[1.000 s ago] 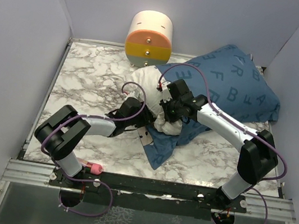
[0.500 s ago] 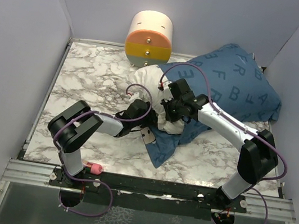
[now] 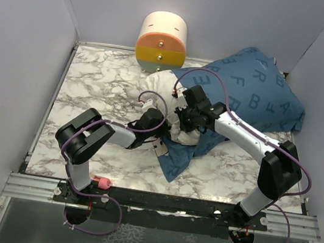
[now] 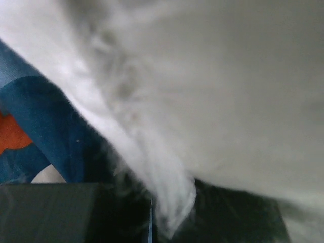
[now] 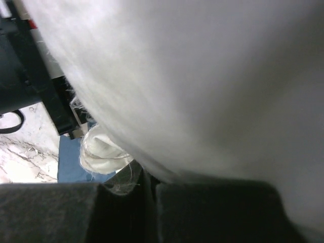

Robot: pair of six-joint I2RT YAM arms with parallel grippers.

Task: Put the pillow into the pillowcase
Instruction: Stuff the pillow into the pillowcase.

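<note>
Pillow (image 3: pixel 157 90) sticks out lower-left of the pillowcase (image 3: pixel 259 94), its long axis running upper-right, left gripper (image 3: pixel 161 135) and right gripper (image 3: pixel 181 124) both pinching its exposed end.

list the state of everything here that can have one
pillow: partly inside the case, white end sticking out
pillowcase: bulging with the pillow, flap of its open end lying flat
left gripper: shut on the pillow's fabric
right gripper: shut on the pillow's fabric
cream-and-orange cylinder: upright at the back, not held
</note>
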